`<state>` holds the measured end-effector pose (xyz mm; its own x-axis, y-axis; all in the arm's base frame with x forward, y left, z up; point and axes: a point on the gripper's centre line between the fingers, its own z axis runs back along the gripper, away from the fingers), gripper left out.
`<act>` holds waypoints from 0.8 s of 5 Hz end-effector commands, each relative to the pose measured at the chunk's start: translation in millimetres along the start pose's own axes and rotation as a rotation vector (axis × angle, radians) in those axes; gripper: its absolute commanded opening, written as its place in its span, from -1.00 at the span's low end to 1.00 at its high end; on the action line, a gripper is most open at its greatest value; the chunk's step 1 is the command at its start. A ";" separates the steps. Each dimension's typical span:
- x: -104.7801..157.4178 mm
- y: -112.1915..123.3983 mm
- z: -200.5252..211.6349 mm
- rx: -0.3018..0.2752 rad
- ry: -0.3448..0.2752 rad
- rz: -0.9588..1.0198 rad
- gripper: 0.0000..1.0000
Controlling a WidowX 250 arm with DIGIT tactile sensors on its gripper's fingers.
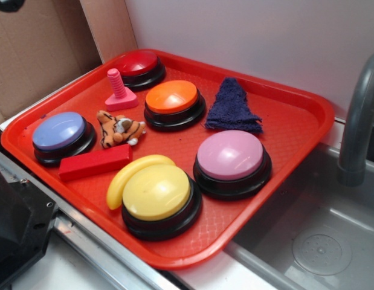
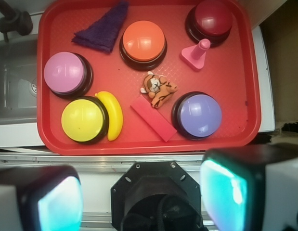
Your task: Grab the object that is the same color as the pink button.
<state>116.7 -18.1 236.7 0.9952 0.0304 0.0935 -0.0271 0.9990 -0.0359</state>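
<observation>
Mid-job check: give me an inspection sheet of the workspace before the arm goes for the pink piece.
Surface: red tray beside a sink.
Job's things: pink toy bolt upright between red button and orange button; pink button at the sink side.
Clutter: blue button, yellow button, banana, red block, toy tiger, purple cloth.
Grippers: gripper above the tray's near edge, fingers apart, empty.
Cables: nothing seen.
Surroundings: faucet, cardboard.

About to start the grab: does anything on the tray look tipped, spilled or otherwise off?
Nothing looks spilled or damaged. The pink toy bolt stands upright between the red button and the orange button. The toy tiger lies on its side, and the banana is tucked against the yellow button.
</observation>
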 end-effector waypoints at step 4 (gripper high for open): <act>31.7 60.9 -33.5 0.025 -0.152 0.550 1.00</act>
<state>150.6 39.6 198.2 0.8129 0.5495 0.1928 -0.5423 0.8350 -0.0933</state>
